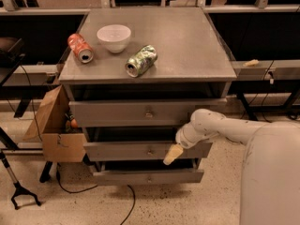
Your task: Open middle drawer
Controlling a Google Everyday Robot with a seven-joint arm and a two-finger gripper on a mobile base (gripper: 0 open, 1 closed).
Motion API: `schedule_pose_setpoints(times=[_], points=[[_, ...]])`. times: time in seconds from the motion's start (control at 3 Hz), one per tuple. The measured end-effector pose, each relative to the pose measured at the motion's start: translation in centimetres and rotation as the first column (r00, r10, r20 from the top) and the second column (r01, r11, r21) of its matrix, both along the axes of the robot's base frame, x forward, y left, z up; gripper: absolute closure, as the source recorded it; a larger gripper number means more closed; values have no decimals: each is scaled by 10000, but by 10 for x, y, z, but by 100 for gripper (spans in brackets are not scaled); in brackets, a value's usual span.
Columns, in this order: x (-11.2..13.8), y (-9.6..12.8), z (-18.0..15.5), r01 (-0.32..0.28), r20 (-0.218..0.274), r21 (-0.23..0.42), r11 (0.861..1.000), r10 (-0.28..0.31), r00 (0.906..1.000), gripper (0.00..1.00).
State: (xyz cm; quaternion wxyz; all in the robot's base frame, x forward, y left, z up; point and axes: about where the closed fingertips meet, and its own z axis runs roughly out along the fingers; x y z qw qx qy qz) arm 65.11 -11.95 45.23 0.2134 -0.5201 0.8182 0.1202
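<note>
The gripper (172, 154) is hanging against the middle drawer (117, 151), right of its knob (150, 150); whether it is spread or pressed together, I cannot tell. Above the drawer, a white bowl (114, 36), red can (80, 48) and green can (141, 61) are resting on the worktop (187, 46). A cardboard box (54, 125) is standing left of the drawer.

A broad, smooth white shell (274, 182) is seen at the lower right, rounded along its top edge. From it a white tubular arm (234, 128) is carried to a bulbous joint (204, 122), past which a shorter, narrower wrist section is set off by a faint seam. The arm is ended by the gripper (172, 154), a small cream-yellow tip (duller than the white casing), placed just before the front of the middle drawer (117, 150).
</note>
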Motion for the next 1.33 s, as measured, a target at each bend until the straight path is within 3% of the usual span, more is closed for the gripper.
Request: schedule_pose_setpoints(times=[0.33,0.67,1.33], points=[[1,2,-6,-177,-153,328,9993,182,9997,0],[-3,-5,-28,-159,-521,182,9997,168,9985,0],[-7,-13,-34,-75,-728,-40,10000,72,9973,42]])
